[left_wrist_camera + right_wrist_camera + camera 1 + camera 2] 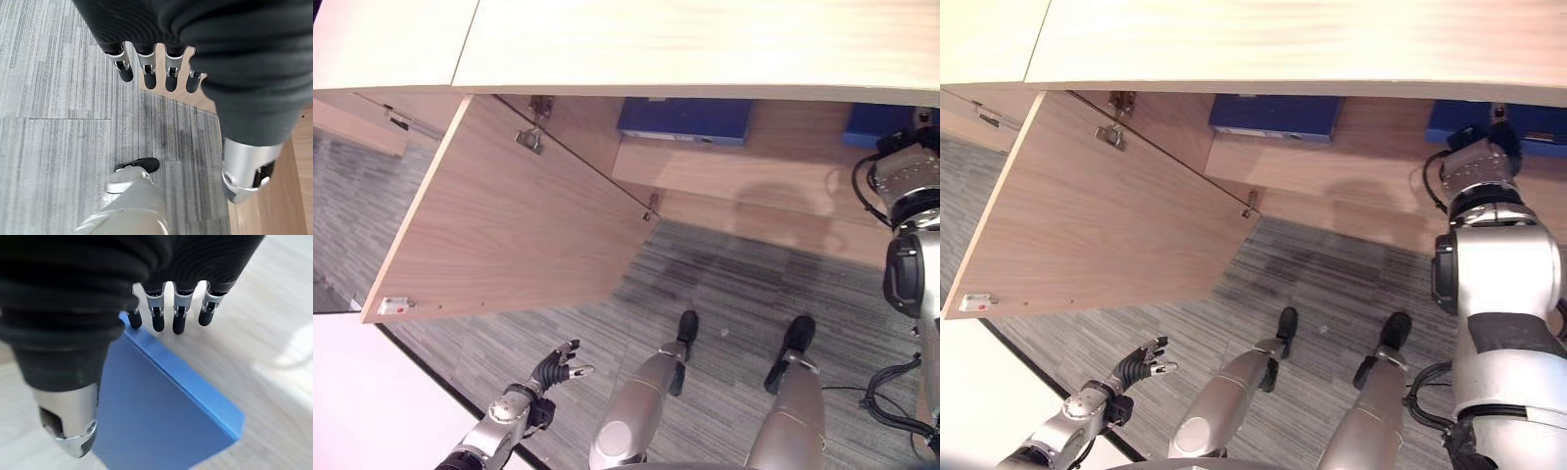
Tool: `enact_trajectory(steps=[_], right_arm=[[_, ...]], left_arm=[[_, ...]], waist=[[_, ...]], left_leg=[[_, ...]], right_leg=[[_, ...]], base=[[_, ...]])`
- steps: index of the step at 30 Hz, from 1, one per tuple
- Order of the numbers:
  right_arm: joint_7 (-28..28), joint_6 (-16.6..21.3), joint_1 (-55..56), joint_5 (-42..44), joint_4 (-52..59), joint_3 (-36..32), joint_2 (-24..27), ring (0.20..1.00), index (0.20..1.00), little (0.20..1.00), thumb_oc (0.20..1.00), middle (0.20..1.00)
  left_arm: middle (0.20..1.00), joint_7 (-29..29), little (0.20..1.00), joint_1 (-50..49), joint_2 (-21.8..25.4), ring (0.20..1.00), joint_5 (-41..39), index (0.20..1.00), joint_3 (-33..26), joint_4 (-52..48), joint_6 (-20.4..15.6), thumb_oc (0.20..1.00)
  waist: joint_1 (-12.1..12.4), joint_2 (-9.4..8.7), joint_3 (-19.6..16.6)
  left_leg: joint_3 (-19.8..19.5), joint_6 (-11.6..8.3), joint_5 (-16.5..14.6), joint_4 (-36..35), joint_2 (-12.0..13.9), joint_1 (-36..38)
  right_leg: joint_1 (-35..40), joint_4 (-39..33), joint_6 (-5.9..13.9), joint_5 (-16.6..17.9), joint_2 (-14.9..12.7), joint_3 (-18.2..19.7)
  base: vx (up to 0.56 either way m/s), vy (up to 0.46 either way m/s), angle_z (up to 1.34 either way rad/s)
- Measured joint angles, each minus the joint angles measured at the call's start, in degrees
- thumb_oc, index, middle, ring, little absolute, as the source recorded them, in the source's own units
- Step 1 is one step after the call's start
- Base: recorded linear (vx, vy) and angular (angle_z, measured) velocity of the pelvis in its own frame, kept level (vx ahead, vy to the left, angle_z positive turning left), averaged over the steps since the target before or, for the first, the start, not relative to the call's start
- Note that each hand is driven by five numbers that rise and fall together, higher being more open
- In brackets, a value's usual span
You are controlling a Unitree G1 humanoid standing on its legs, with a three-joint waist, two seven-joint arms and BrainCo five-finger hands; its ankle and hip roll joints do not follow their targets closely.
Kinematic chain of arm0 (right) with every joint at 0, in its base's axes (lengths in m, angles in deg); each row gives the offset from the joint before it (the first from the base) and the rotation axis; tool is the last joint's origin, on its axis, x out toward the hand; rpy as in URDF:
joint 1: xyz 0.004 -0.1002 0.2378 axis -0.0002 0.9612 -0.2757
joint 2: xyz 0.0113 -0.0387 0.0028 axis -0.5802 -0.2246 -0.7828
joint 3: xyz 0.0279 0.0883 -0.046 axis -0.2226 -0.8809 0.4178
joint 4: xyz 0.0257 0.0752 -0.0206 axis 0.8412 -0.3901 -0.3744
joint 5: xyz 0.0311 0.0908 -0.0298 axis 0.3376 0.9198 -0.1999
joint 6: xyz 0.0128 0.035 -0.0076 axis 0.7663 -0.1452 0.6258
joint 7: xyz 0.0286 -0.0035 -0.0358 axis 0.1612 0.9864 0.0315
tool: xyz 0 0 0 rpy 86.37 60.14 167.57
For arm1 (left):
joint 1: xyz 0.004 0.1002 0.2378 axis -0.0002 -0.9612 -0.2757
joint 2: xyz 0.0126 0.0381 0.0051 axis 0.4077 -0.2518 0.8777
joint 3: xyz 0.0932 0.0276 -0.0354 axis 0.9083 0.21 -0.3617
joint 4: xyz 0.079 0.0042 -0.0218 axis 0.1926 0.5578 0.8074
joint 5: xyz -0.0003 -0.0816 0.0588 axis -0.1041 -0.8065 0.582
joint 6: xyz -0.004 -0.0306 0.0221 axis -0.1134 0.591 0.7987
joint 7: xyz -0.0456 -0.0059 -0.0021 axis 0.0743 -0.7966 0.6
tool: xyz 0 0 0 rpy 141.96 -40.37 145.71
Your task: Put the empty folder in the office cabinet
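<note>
On the cabinet shelf (1351, 186), flat blue folder (161, 416) (clean edges), right robot hand (168, 308) relaxed above it, left robot hand (556, 367) loosely spread.

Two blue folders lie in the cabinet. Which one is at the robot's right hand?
The blue folder on the robot's right, where the right hand reaches into the cabinet. The other blue folder lies further left, nearer the open door, with no hand near.

- Left hand (555, 367) hangs low at the robot's side, fingers relaxed and spread, holding nothing.
- Right hand (168, 308) reaches forward, arm raised, fingers straight.
</note>
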Motion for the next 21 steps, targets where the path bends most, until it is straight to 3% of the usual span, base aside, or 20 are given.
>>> enact_trajectory(steps=[4,9,14,21], right_arm=[[-0.23,1.64,1.99,0.23,0.31,-1.99,-4.65,1.000,1.000,1.000,1.000,1.000],[-0.20,3.50,5.46,0.64,5.40,-2.94,-6.52,1.000,1.000,1.000,1.000,1.000],[1.95,5.46,15.45,0.58,17.33,-7.95,-12.30,1.000,1.000,1.000,1.000,1.000],[7.24,6.96,20.71,0.74,16.40,-13.59,-11.87,1.000,1.000,1.000,1.000,1.000]], left_arm=[[1.000,-0.96,1.000,0.26,-0.08,1.000,-0.13,1.000,-0.23,-0.25,0.32,1.000],[1.000,-0.99,1.000,0.37,-0.08,1.000,-0.17,1.000,-0.29,-0.19,0.86,1.000],[1.000,-0.30,1.000,0.49,-0.01,1.000,-0.70,1.000,-4.51,-0.32,0.80,1.000],[1.000,3.10,1.000,0.28,0.61,1.000,-2.24,1.000,-5.79,1.06,0.62,1.000]], waist=[[-0.05,0.06,0.05],[-0.07,-0.26,0.34],[-0.04,-1.89,1.65],[0.05,-2.82,2.09]], left_leg=[[0.34,-0.03,0.06,-0.29,0.68,-0.14],[0.39,-0.03,0.06,-0.30,0.67,-0.04],[0.19,-0.07,0.06,-0.93,1.36,1.96],[-1.02,-0.32,0.23,-2.09,1.66,4.50]], right_leg=[[0.04,-0.88,0.15,0.77,0.72,0.12],[0.21,-0.93,0.06,0.74,0.77,0.09],[2.44,-1.78,-0.51,0.97,1.43,-0.44],[6.14,-3.79,-0.20,0.99,1.64,-2.11]], base=[[-0.03,-0.021,-0.09],[-0.01,-0.006,0.00],[-0.03,-0.052,0.00],[-0.01,-0.020,0.06]])
